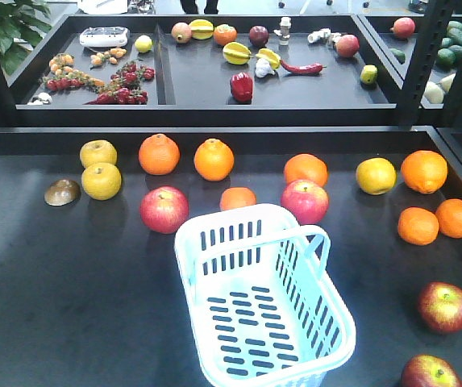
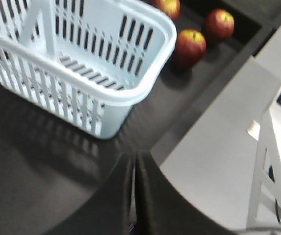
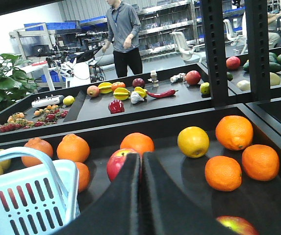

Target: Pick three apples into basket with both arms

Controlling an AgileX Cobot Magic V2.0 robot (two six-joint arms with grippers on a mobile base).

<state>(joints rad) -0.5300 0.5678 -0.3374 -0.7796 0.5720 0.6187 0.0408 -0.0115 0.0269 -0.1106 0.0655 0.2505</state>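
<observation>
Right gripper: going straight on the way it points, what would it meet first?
Probably the apple just beyond the right gripper, with an orange behind it; depth is uncertain.

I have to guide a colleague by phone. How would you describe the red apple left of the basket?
Start at the pale blue basket in the middle of the black table. Just off its far left corner lies the red apple. It is the only red fruit on that side: its neighbours are oranges and two yellow apples.
</observation>
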